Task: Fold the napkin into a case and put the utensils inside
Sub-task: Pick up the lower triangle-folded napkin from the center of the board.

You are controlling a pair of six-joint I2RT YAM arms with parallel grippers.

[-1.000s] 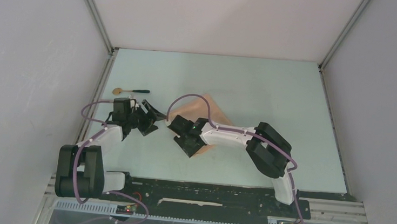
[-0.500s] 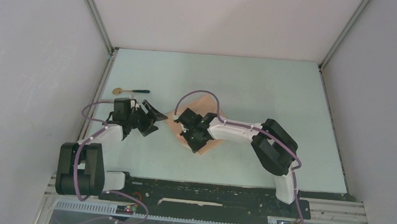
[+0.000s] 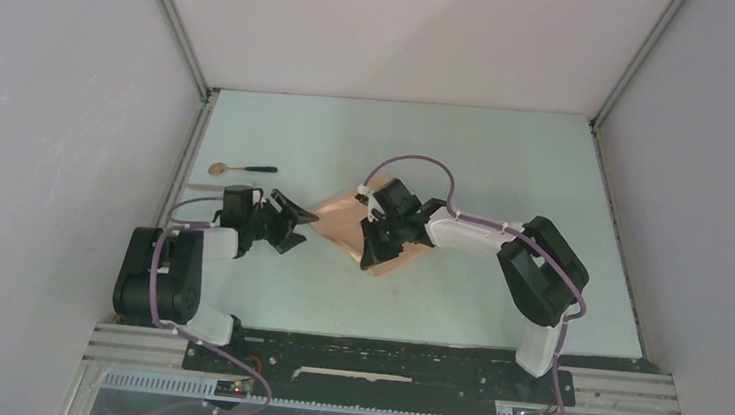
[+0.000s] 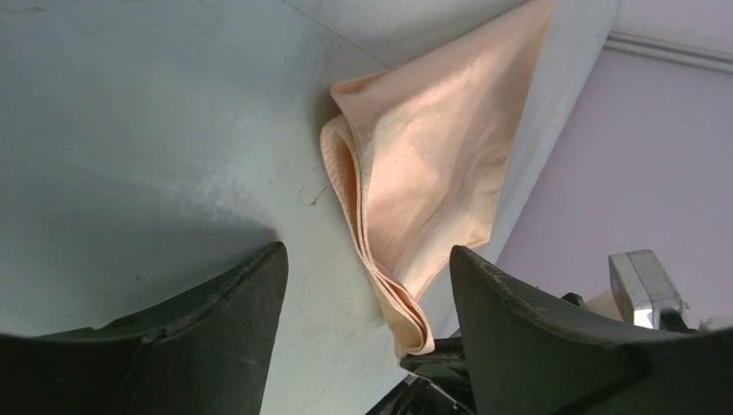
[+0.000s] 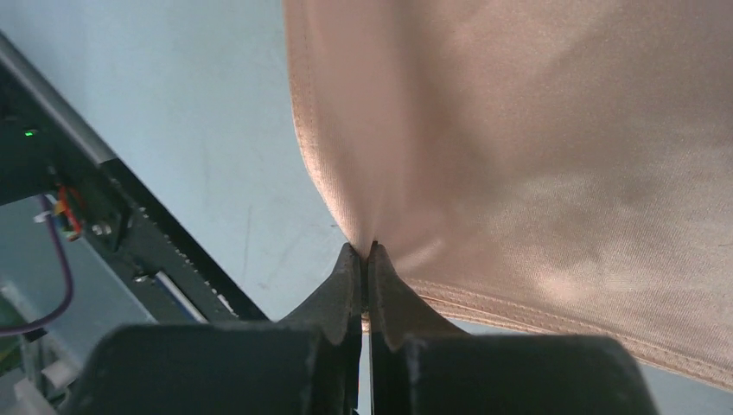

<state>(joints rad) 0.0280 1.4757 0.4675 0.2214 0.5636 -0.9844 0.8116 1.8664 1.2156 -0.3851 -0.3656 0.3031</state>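
The peach napkin (image 3: 344, 221) lies folded in layers at mid-table. It also shows in the left wrist view (image 4: 432, 164) and the right wrist view (image 5: 536, 130). My right gripper (image 3: 372, 253) is shut on the napkin's near edge (image 5: 366, 246) and holds that part lifted. My left gripper (image 3: 300, 224) is open and empty just left of the napkin, with the layered edge (image 4: 367, 259) ahead between its fingers. The spoon (image 3: 241, 168), with a gold bowl and dark handle, lies at the far left. The thin silvery utensil lies beside the spoon, partly hidden by my left gripper.
The enclosure's left wall rail (image 3: 178, 166) runs close behind the spoon. The black base rail (image 3: 381, 354) lies along the near edge, also seen in the right wrist view (image 5: 130, 225).
My right gripper has moved up and to the right, dragging the napkin's fold over with it. My left arm has come down a little, and its gripper now points right at the napkin's left edge.
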